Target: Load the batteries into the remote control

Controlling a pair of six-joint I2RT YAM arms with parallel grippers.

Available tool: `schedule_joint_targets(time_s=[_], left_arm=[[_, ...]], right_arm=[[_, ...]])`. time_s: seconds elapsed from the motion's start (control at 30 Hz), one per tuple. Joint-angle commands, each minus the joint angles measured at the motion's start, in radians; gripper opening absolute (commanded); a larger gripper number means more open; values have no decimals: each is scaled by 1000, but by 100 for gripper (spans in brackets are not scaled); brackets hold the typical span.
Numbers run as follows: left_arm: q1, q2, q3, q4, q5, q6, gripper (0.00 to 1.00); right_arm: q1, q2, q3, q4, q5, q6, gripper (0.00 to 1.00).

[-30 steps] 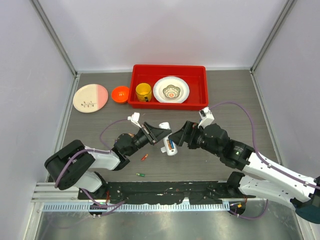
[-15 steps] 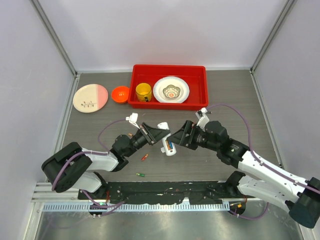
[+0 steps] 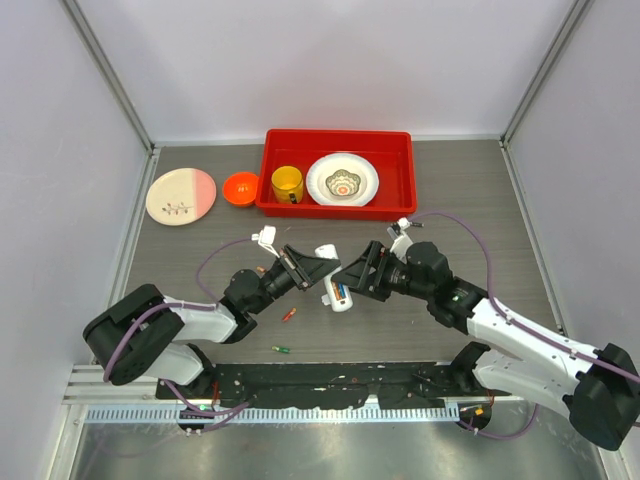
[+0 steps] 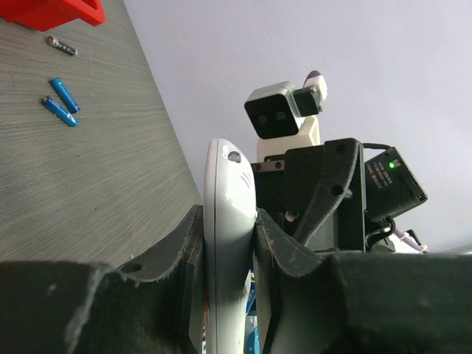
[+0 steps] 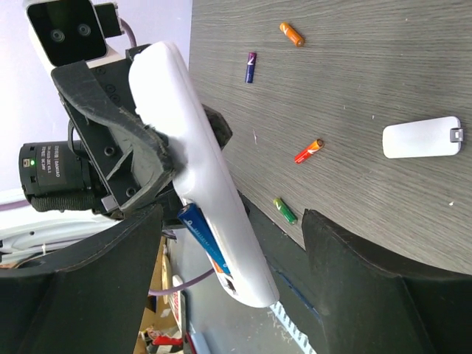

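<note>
The white remote control (image 3: pixel 338 292) is held on edge above the table, my left gripper (image 3: pixel 322 272) shut on its sides; in the left wrist view both pads press the remote control (image 4: pixel 228 199). Its back is uncovered, and a blue battery (image 5: pixel 203 232) lies in the open compartment. My right gripper (image 5: pixel 232 217) stands open, a finger on each side of the remote control (image 5: pixel 193 158) with gaps between. Its white back cover (image 5: pixel 422 138) lies on the table. Loose batteries lie around: red (image 5: pixel 308 150), green (image 5: pixel 285 210), orange (image 5: pixel 291 34), dark blue (image 5: pixel 251 67), two blue (image 4: pixel 61 102).
A red tray (image 3: pixel 338 205) at the back holds a yellow cup (image 3: pixel 287 184) and a patterned plate (image 3: pixel 342 180). An orange bowl (image 3: pixel 240 188) and a pink-and-cream plate (image 3: pixel 181 196) sit to its left. A red battery (image 3: pixel 289 314) and a green battery (image 3: pixel 281 349) lie near the front edge.
My right gripper has shifted slightly left toward the remote control and its jaws have narrowed a little. The left gripper and the remote control have stayed put.
</note>
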Motion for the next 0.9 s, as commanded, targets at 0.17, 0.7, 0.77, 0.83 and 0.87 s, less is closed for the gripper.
schedule_joint_targets(time_s=[0.17, 0.7, 0.77, 0.83, 0.87], left_arm=[[-3, -20, 2, 263, -1, 17, 0], [-2, -29, -2, 263, -3, 16, 0], [-3, -29, -2, 263, -4, 16, 0], [-3, -29, -4, 263, -4, 16, 0], [-3, -29, -2, 263, -6, 16, 0]], right_arm=[[-22, 17, -23, 122, -44, 56, 79], [-32, 29, -65, 164, -52, 79, 75], [-32, 29, -66, 165, -50, 81, 75], [-33, 32, -72, 170, -53, 86, 74], [-33, 32, -72, 176, -55, 84, 74]])
